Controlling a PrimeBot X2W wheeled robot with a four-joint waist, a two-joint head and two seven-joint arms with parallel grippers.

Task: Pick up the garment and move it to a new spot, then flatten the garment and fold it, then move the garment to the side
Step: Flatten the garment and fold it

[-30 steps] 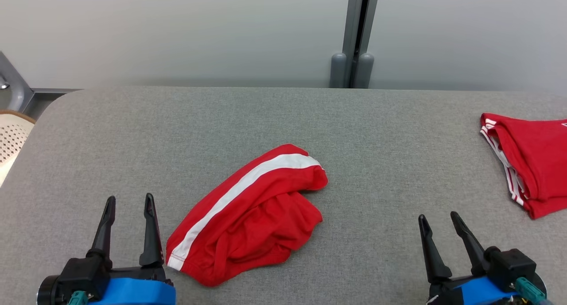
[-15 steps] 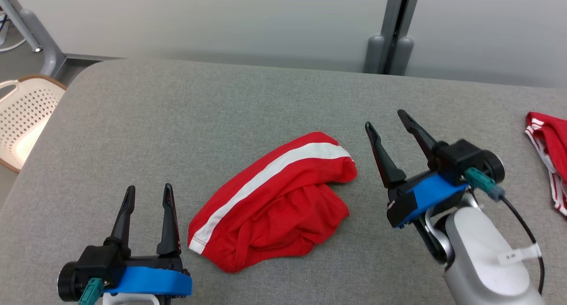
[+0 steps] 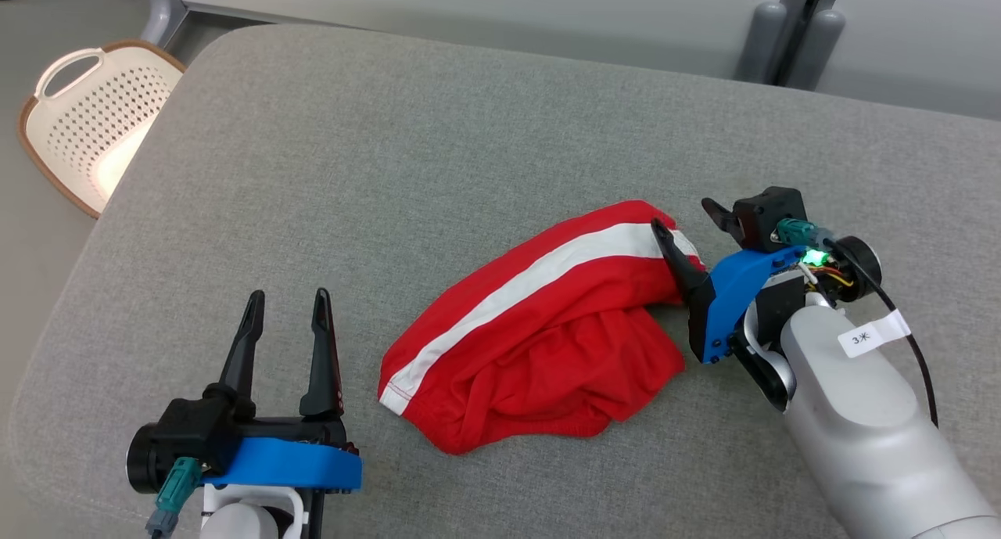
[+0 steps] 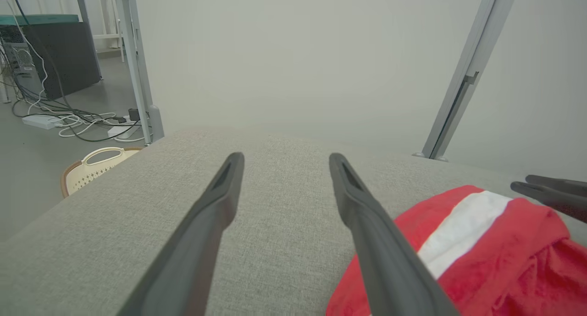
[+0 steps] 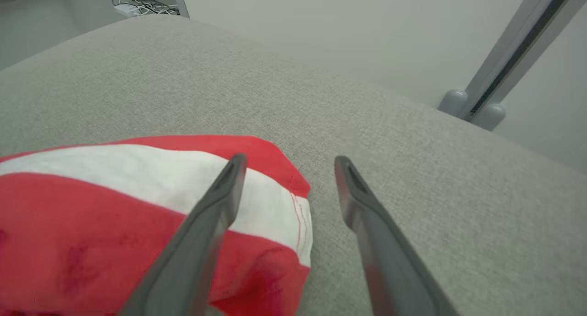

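Right gripper [image 3: 680, 213], jaws released and empty, straddles the crumpled red garment's [image 3: 539, 343] two-o'clock corner; left gripper [image 3: 288, 295] sits released at eight o'clock.

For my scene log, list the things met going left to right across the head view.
Cream perforated plastic basket → left tool, open → crumpled red fabric garment with white stripe → right tool, open, at its right end.

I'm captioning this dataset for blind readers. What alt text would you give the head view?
A crumpled red garment with a white stripe lies on a grey table, the right hand open at its far end with one finger over the stripe. The left hand is open beside its near end; a pale basket sits on the floor.
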